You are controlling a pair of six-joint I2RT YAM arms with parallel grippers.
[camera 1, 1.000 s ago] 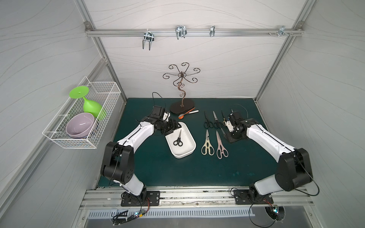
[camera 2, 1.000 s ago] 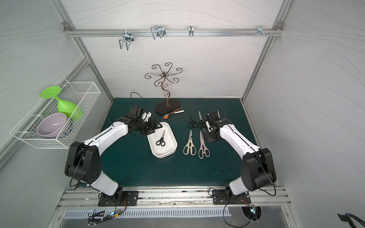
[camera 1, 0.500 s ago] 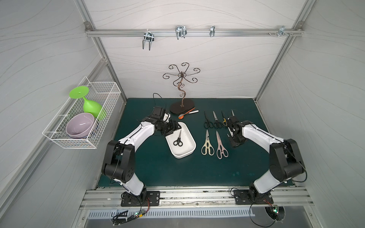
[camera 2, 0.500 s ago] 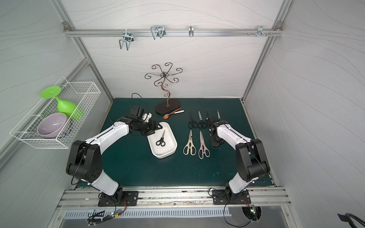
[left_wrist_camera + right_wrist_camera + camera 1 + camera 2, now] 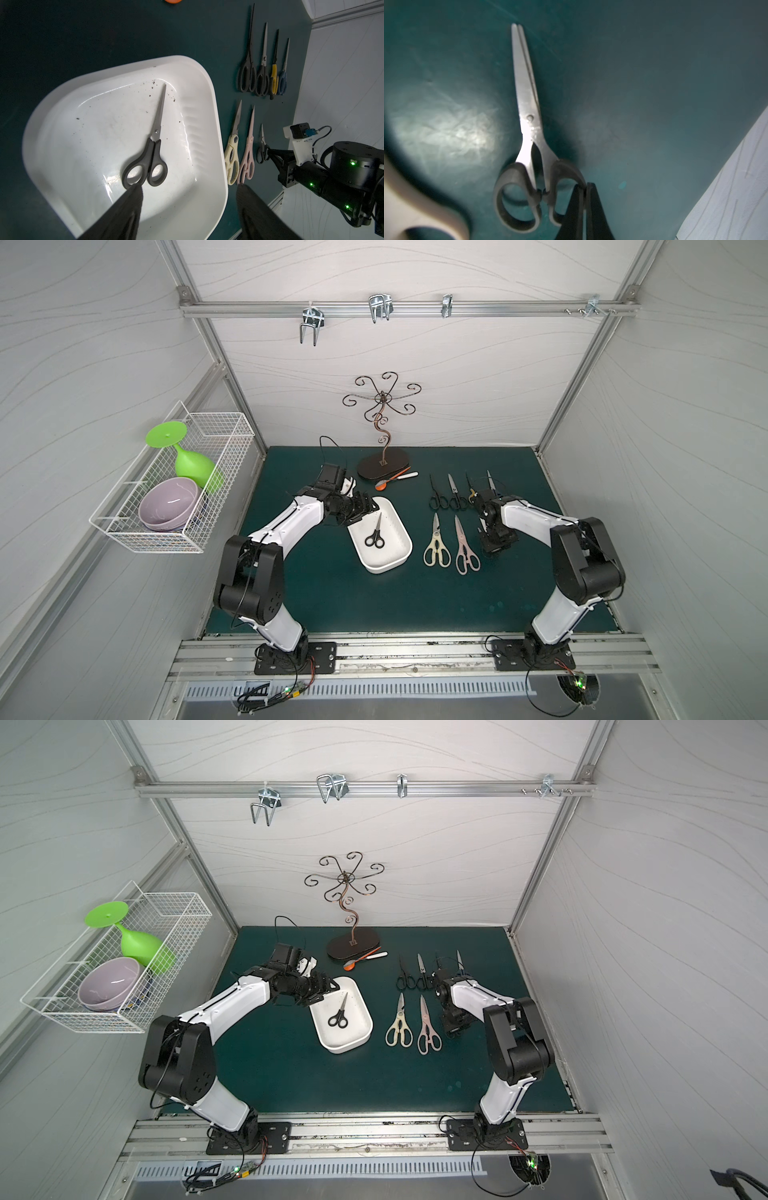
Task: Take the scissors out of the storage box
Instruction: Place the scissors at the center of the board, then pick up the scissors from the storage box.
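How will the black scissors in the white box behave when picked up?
Probably stiff: the scissors have steel blades and hard handles. Lying flat in the glossy box, they may slide when nudged. Lifted by one loop, the blades might swing open.

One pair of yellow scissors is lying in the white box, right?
Not yellow. The one pair of scissors lying in the white box has black handles, as the left wrist view shows.

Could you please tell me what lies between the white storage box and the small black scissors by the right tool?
The cream kitchen shears and the pink kitchen shears, side by side; the left wrist view shows both.
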